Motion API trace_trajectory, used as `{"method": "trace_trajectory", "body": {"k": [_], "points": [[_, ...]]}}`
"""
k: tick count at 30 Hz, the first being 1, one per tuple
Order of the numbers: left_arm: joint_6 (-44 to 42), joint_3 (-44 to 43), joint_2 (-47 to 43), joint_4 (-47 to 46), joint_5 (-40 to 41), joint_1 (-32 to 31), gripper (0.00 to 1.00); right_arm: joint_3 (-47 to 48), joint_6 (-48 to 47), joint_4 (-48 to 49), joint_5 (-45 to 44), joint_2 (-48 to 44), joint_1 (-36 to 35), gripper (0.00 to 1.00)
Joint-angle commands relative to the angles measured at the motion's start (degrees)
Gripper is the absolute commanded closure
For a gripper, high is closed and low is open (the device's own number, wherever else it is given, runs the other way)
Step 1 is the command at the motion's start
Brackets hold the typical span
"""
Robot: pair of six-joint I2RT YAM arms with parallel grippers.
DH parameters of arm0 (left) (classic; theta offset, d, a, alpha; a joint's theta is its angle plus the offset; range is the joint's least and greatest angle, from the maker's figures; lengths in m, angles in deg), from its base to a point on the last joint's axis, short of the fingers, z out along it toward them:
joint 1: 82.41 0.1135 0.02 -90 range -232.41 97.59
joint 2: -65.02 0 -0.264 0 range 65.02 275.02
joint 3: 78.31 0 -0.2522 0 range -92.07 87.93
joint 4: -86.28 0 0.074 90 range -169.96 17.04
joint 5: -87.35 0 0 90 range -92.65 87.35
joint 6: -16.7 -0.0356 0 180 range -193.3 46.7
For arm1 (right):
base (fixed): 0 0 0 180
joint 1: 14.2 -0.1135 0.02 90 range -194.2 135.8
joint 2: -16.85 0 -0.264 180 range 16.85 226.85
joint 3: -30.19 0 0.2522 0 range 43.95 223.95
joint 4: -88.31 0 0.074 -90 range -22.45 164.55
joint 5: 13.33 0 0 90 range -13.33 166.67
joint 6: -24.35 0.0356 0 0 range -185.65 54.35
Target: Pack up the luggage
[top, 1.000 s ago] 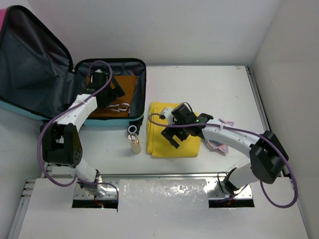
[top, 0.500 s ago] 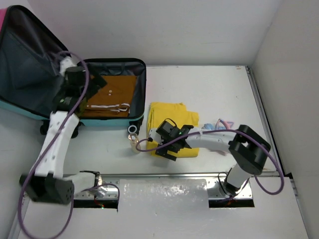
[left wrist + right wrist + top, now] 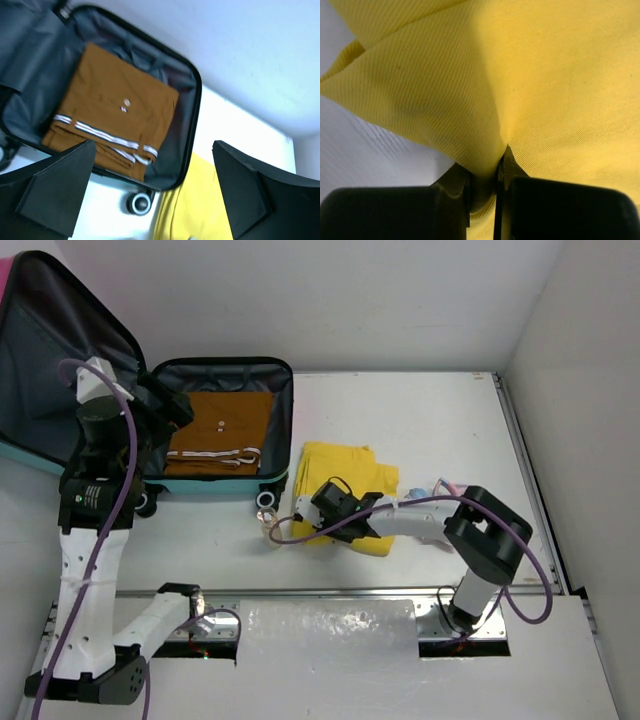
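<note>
The left gripper (image 3: 153, 145) has pulled up and left of the open luggage (image 3: 283, 430) at the table's far left, its jaws apart. The right gripper (image 3: 320, 530) has just clamped on the yellow cloth (image 3: 360, 475) at its near-left edge.

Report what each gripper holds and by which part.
Right gripper pinches the yellow cloth at a bunched fold near its edge. Left gripper is open, holding nothing.

Luggage (image 3: 40, 350): teal shell edge, dark grey lining. Folded garment (image 3: 228, 420): rust-brown, white stripes. Cloth (image 3: 350, 468): plain yellow.
</note>
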Motion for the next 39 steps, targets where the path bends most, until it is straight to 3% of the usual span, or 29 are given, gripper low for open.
{"method": "trace_trajectory", "body": {"k": [1, 6, 8, 11, 15, 19, 27, 39], "points": [[-1.67, 2.31, -0.65, -0.77, -7.11, 0.46, 0.0, -2.53, 5.71, 6.01, 8.34, -0.11, 3.6, 1.0], [2.81, 9.86, -1.09, -5.87, -17.14, -1.64, 0.0, -1.13, 17.66, 6.19, 15.91, -8.64, 15.62, 1.0], [6.5, 11.71, -1.18, -8.5, -16.88, -4.54, 0.0, -0.16, 23.48, 7.15, 21.15, -11.27, 18.28, 1.0], [11.25, 13.13, -0.57, -12.02, -14.61, -9.46, 0.0, 3.35, 25.25, 4.98, 21.81, -11.99, 20.31, 1.0], [13.54, 6.84, 5.3, -12.56, -7.23, -19.3, 0.0, 6.52, 29.97, 4.69, 22.06, -11.03, 24.07, 1.0], [13.89, -1.7, 18.02, -11.94, -1.51, -30.19, 0.0, 8.63, 36.55, 8.89, 24.08, -9.62, 26.63, 1.0], [15.21, -2.07, 32.1, -17.21, -5.54, -31.97, 0.0, 12.59, 42.21, 14.18, 25.41, -8.39, 27.34, 1.0], [17.76, -5.06, 44.15, -23.01, -9.5, -34.34, 0.0, 10.56, 43.27, 19.9, 26.47, -9.27, 27.34, 1.0]]}}
